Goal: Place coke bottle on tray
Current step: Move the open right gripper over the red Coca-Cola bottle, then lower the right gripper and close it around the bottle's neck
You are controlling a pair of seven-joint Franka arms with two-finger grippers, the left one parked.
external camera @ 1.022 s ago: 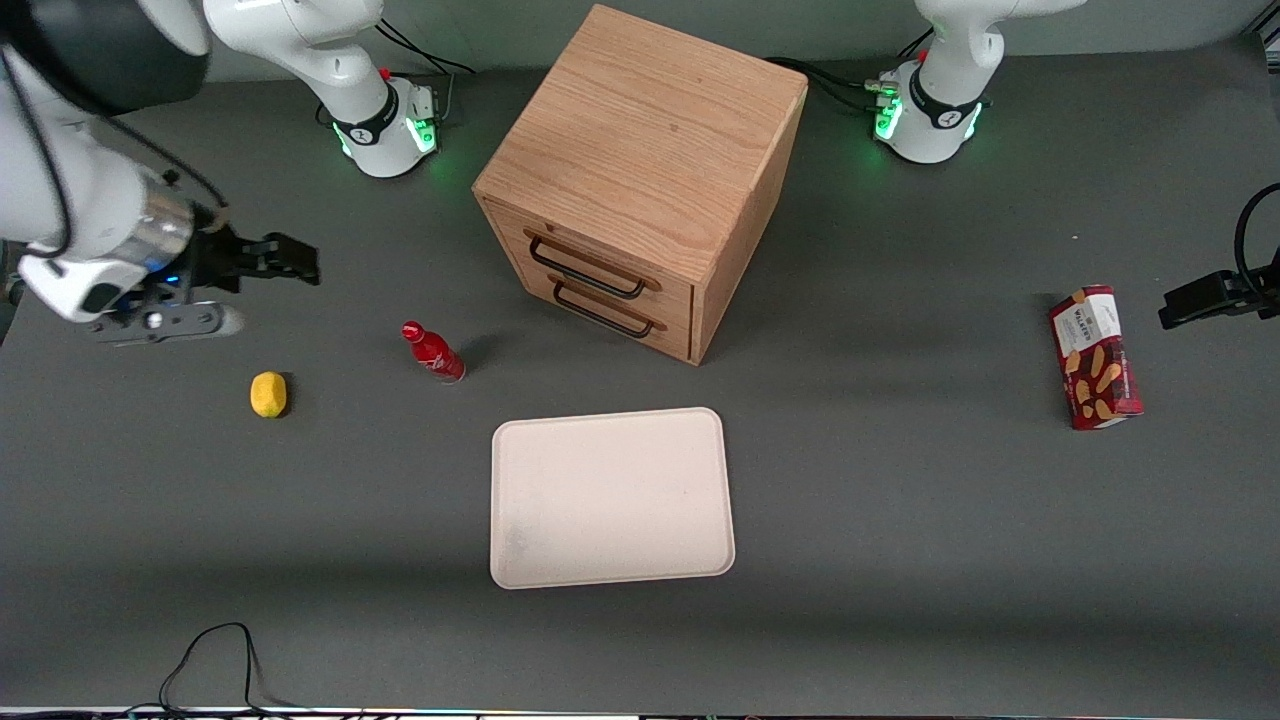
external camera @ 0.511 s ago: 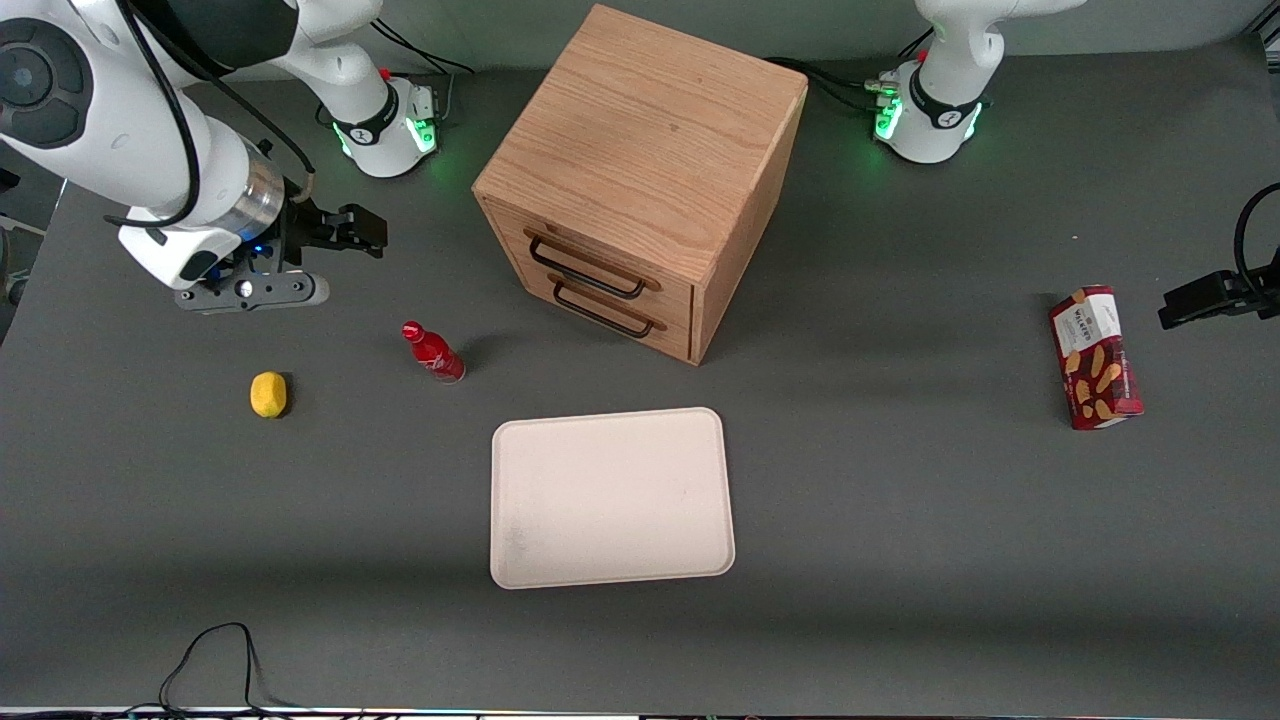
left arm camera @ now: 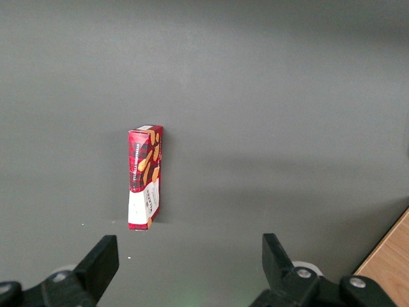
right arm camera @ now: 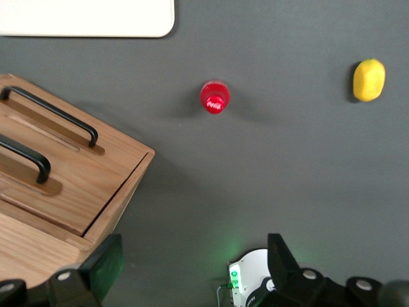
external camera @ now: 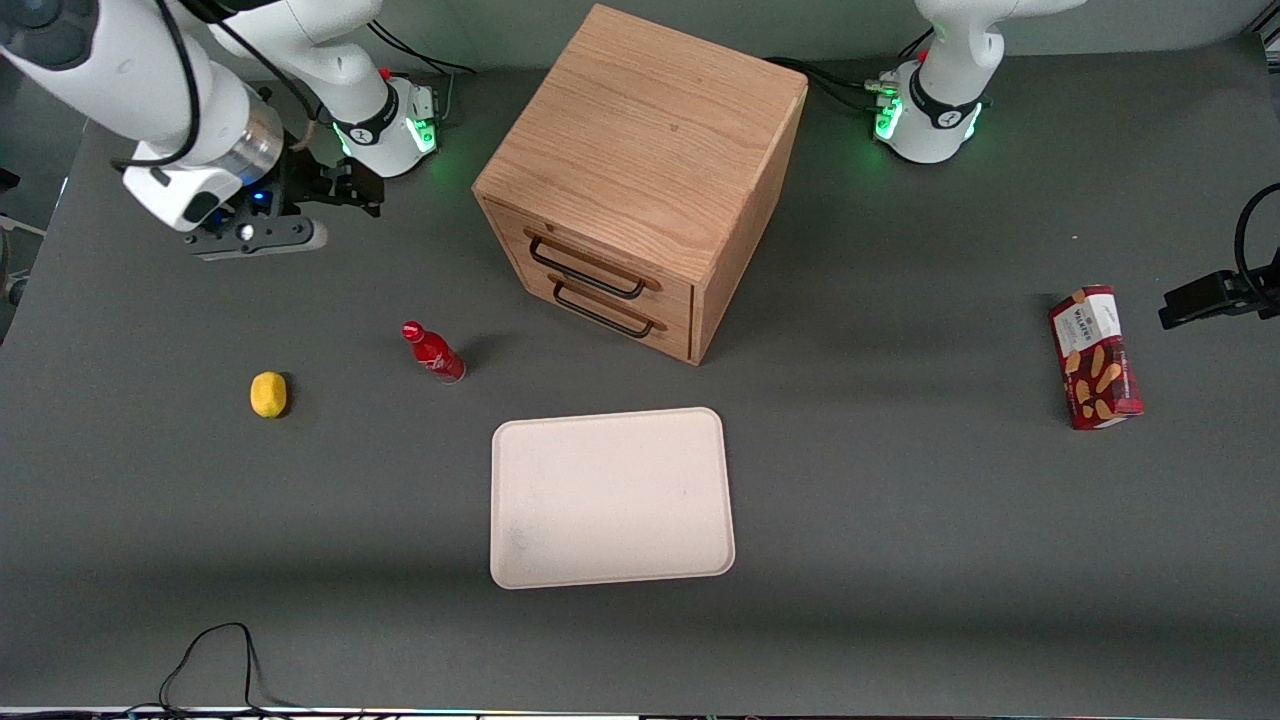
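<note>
The right arm's end effector [external camera: 345,188] hung in the air above the dark grey counter [external camera: 900,500], close to its own arm's base and farther from the front camera than the coke bottle [external camera: 433,352]. Seen from the right wrist camera, its two black fingers [right arm camera: 102,265] stood wide apart with nothing between them, touching nothing.

The coke bottle, small, glossy and red with a slim neck and a red cap, stood upright on the counter, between a yellow lemon [external camera: 268,393] and a wooden drawer cabinet [external camera: 640,180]. It was near one corner of the tray [external camera: 610,497] but clear of it. The tray was flat, cream-white and rectangular, with rounded corners, a low rim and what looked like a faint grey smudge.

The cabinet showed pale wood grain and two black bar handles [external camera: 590,280]. A red biscuit box [external camera: 1094,357] lay toward the parked arm's end of the counter.
</note>
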